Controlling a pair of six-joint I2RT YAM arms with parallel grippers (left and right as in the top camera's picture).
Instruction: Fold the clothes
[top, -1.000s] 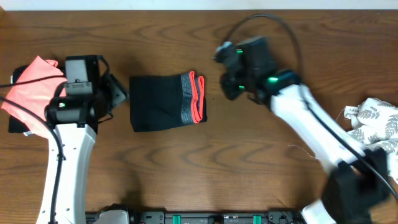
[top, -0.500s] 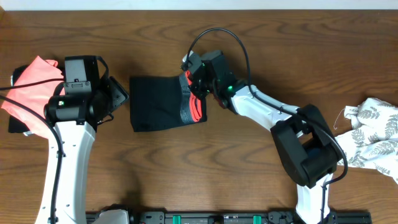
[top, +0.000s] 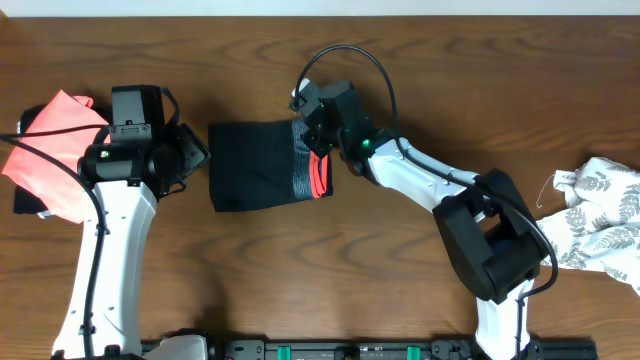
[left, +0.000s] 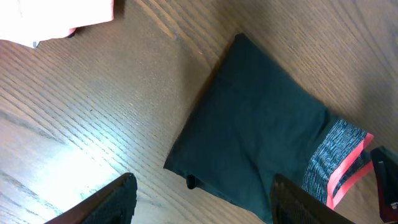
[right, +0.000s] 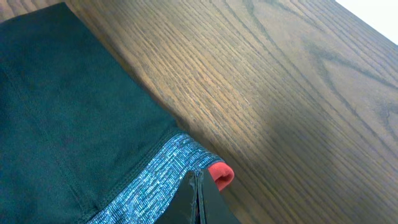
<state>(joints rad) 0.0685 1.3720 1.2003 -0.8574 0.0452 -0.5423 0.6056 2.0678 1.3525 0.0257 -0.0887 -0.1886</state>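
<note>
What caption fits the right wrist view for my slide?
Shut right gripper at the grey waistband of folded black leggings on wooden table.

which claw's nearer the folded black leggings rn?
Right. The right claw, shut, has its tips just above the grey waistband of the leggings, by the coral edge. The left claw, open, sits just off their left edge, not gripping.

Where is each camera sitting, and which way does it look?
Overhead: above the wooden table, looking straight down; left arm and right arm flank the folded black leggings.
Left wrist: on the left arm, looking down at the leggings; its open fingers frame the bottom.
Right wrist: low over the grey waistband; shut fingers show.
Shared: all three see the leggings.
</note>
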